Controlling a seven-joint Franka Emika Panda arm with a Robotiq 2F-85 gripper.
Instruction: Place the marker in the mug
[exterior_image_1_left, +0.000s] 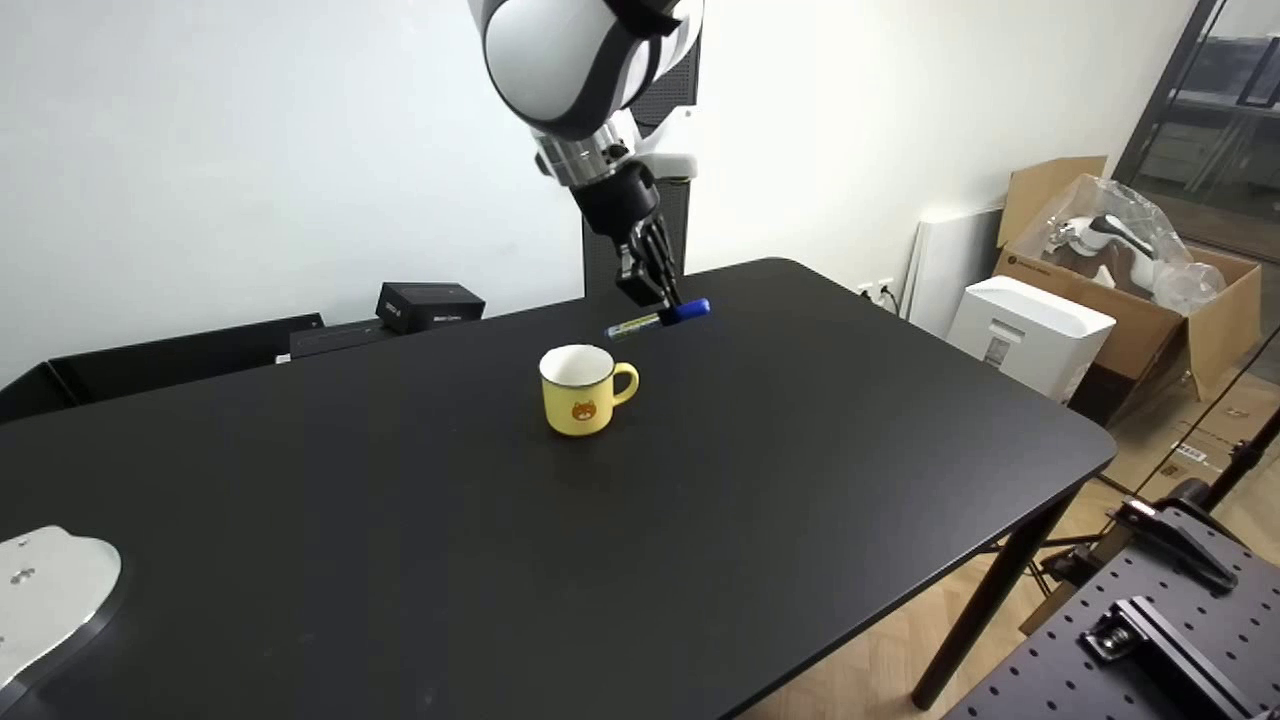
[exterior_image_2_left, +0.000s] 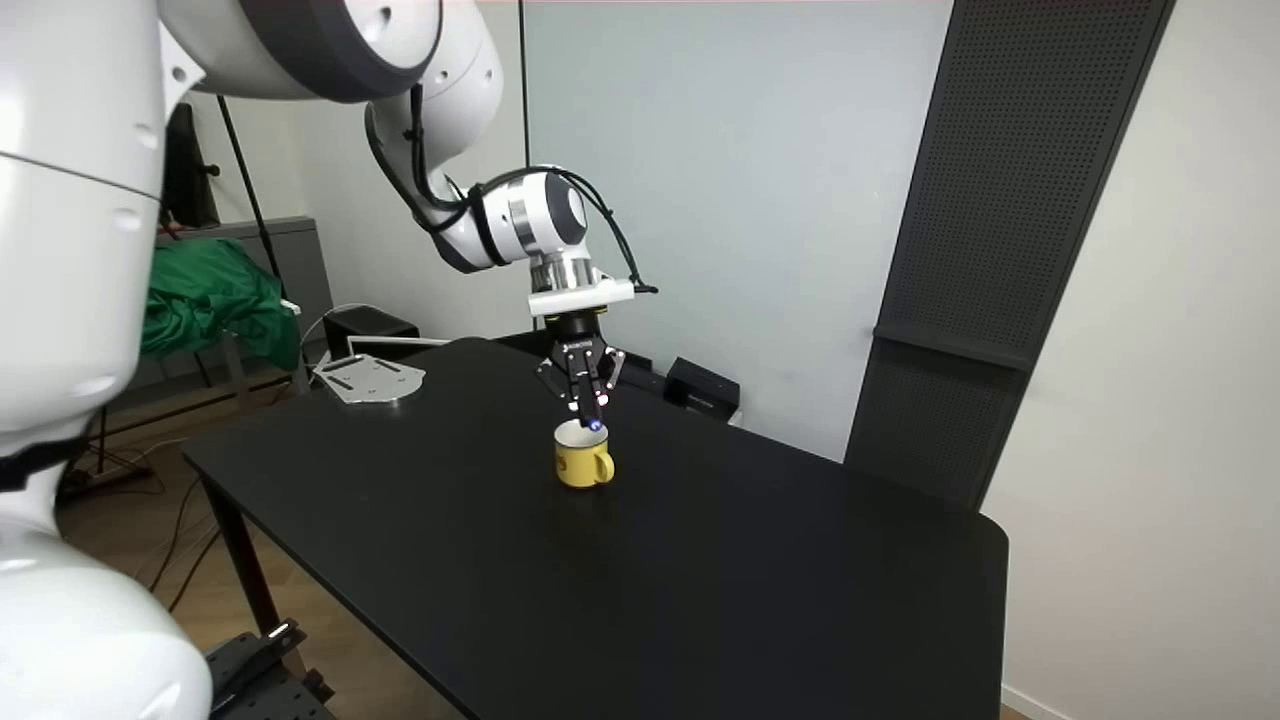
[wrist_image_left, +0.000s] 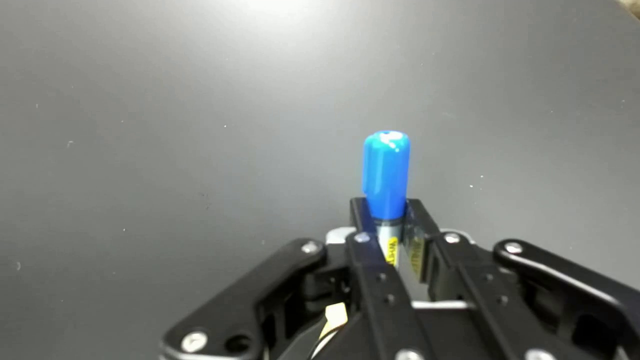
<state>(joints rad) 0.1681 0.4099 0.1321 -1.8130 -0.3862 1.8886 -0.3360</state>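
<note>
Marker (wrist_image_left: 387, 195): the gripper (wrist_image_left: 387, 210) clamps it where cap (wrist_image_left: 386, 170) meets barrel (wrist_image_left: 389, 232), above the desk (exterior_image_1_left: 600, 560), toward its wall-side edge. We expect a light, rigid, smooth body; mid-length hold suits it, but we guard against swivelling.

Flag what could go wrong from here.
The marker is nearer level than upright, so it may catch across the mug instead of dropping in. Its barrel, not its cap, is nearer the mug and could knock it on a low approach. The jaws grip one short stretch, so contact might pivot the marker.
</note>
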